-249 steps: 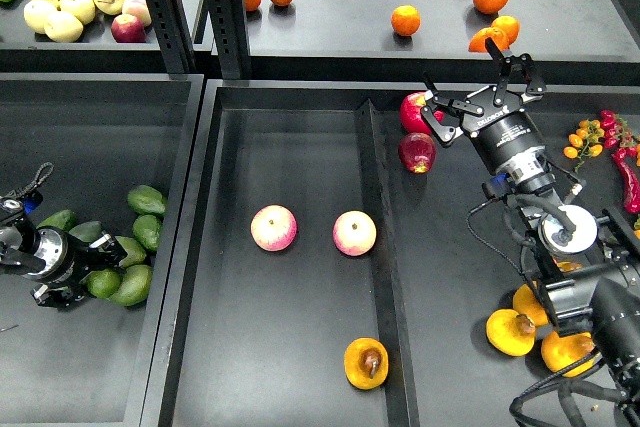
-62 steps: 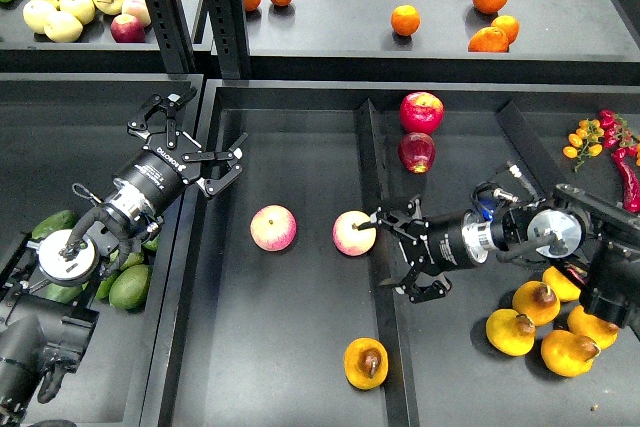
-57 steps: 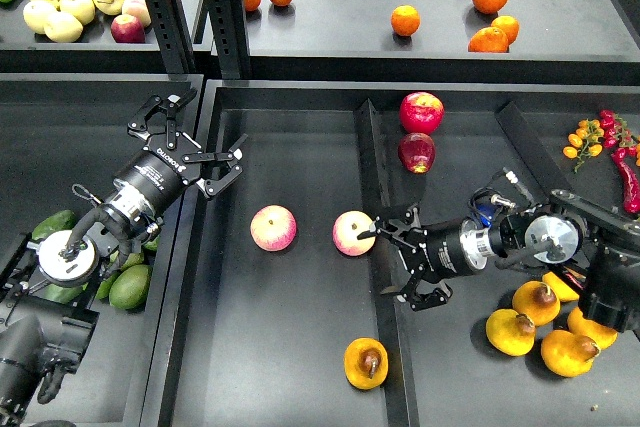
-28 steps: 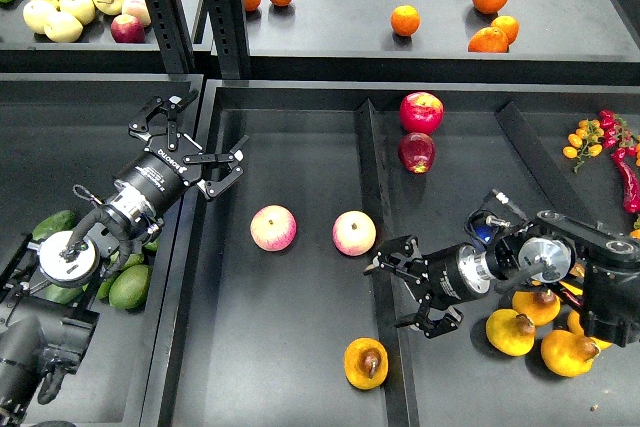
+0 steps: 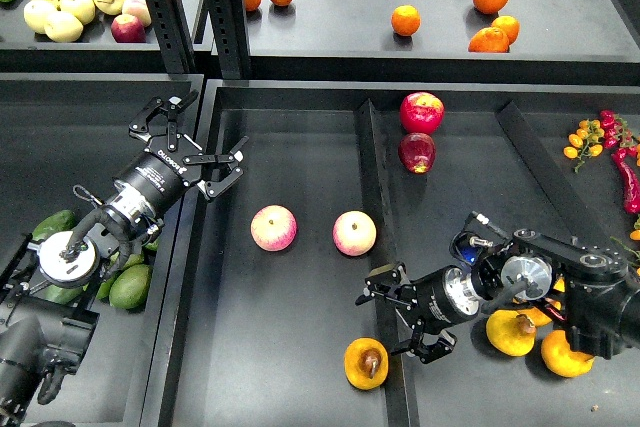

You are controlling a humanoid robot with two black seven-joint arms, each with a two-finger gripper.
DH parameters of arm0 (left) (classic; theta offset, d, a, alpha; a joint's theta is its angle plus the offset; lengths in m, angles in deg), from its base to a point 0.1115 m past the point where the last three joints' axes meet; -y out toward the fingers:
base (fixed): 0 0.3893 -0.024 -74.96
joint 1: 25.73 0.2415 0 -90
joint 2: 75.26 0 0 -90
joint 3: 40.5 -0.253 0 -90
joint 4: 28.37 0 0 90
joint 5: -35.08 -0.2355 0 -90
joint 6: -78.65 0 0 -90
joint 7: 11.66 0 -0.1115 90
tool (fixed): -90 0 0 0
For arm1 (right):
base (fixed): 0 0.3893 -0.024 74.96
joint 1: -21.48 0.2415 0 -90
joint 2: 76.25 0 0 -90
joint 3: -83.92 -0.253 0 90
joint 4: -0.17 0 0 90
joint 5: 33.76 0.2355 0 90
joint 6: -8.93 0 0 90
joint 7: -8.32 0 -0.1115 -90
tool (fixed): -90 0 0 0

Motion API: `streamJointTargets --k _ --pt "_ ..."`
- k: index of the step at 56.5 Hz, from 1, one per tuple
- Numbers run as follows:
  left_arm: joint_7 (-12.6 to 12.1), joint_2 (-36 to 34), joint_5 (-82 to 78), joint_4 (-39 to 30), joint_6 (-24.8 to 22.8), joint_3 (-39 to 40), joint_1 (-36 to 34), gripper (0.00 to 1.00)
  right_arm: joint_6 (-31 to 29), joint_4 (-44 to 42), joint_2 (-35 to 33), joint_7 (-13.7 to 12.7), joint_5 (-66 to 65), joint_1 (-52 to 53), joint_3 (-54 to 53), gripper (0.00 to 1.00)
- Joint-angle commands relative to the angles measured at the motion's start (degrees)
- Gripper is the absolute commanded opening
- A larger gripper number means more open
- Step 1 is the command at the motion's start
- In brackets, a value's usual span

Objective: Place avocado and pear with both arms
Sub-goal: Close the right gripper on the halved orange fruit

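A pear, orange-yellow with a brown stem end, lies stem up at the front of the middle tray. My right gripper is open and empty, low over the tray divider, just right of and above that pear and apart from it. More pears lie under my right arm. Several dark-green avocados lie in the left tray, partly hidden by my left arm. My left gripper is open and empty, held over the rim between the left and middle trays, well above the avocados.
Two pink-yellow apples lie mid-tray. Two red apples sit in the right tray by the divider. Oranges and pale fruits are on the back shelf. Red peppers lie at far right.
My right gripper has swung down from beside the right pink-yellow apple toward the front, ending close to the pear, still open. The left arm has risen, and its gripper has opened wider.
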Motion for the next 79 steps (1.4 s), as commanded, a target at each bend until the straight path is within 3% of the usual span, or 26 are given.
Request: streamJointTargets --k 1,22,33,51,66,79 --pt "0.0 0.0 0.0 -0.08 0.01 0.01 0.0 0.99 0.0 -0.03 0.34 -0.01 0.16 -0.48 0.12 1.0" --pt "-0.08 0.0 0.0 -0.08 0.01 -0.08 0.0 0.99 0.0 -0.56 1.13 -0.01 0.25 -3.56 0.12 0.99" --pt "-0.17 0.0 0.0 -0.43 0.01 -0.08 0.0 0.99 0.0 -1.97 1.39 -0.01 2.18 -3.91 0.03 0.82" --pt "-0.17 0.0 -0.09 -0.35 -0.69 -0.08 0.0 0.99 0.0 -2.67 1.66 -0.01 3.06 -4.62 -0.23 0.69" --pt "-0.17 0.0 -0.09 -0.35 -0.78 -0.08 0.0 0.99 0.0 -3.2 1.39 -0.01 3.24 -4.44 -0.5 0.51" --pt "-0.08 0.0 -0.09 -0.17 -0.87 -0.17 0.09 0.99 0.0 -3.11 0.95 -0.01 3.33 -4.53 -0.94 0.46"
